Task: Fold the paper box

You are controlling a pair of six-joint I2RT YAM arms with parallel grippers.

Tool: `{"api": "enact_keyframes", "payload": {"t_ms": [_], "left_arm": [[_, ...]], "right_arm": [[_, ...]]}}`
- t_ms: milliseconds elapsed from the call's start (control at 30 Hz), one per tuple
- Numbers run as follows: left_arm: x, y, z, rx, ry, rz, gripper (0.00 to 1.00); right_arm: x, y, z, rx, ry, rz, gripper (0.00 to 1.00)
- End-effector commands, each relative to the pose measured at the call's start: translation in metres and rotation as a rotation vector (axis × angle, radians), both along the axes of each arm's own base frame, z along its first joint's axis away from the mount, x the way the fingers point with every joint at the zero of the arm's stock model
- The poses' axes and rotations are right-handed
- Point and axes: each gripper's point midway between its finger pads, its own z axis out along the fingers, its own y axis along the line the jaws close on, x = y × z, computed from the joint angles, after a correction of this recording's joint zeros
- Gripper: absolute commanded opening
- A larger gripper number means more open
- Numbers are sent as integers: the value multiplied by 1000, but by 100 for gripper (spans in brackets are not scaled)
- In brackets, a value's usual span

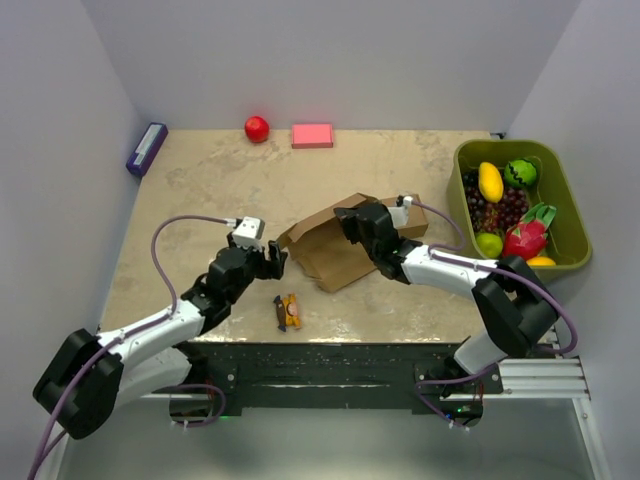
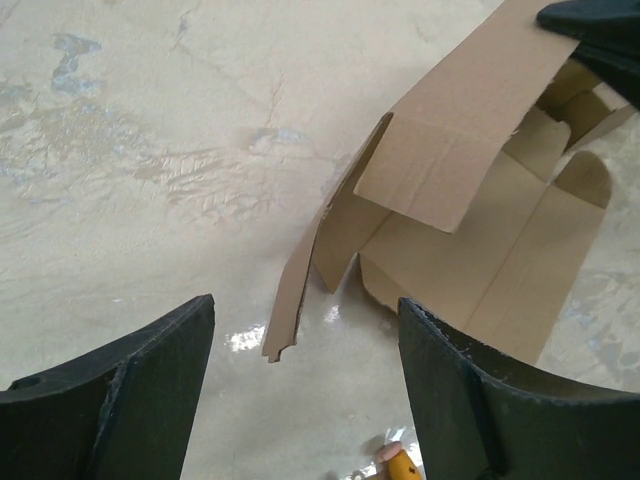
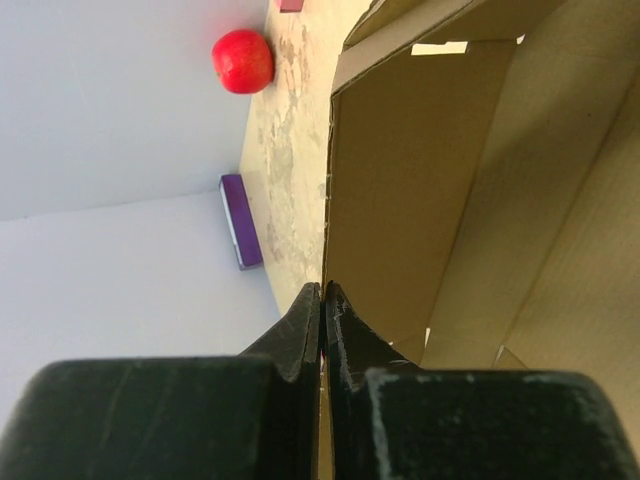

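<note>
We saw right gripper (image 3: 322, 297) pinched shut on a wall of the paper box (image 3: 400, 180); left gripper (image 2: 305, 310) gaped wide, empty, box flap just ahead.

In the left wrist view the box (image 2: 470, 250) runs off the right edge, and an orange thing (image 2: 398, 462) at the bottom edge is cut off — unidentifiable. From above, the right gripper (image 1: 348, 218) covers part of the box. The right wrist view crops the pink block (image 3: 291, 5) to 1 corner.
</note>
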Motion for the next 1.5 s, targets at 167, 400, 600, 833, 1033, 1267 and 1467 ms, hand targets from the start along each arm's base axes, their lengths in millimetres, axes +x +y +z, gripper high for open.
{"api": "enact_keyframes", "payload": {"t_ms": [167,400,600,833,1033,1267,1467], "left_arm": [[34,-22,33,43,-135,-94,71],[39,-50,25,93,-152,-252,22],[37,-51,19,110,-143,-271,0],[37,-51,13,139,-98,-278,0],[42,-49,7,167,0,-251,0],[44,-51,11,164,26,-244,0],[45,-52,13,164,40,-242,0]], "right_arm": [[5,-13,22,-18,-55,-69,0],[4,-17,29,-72,-81,-60,2],[5,-15,45,-186,-154,-1,33],[5,13,53,-430,-252,241,67],[-22,25,48,-553,-291,334,77],[-46,46,35,-592,-290,414,78],[-51,54,20,-639,-266,439,77]]}}
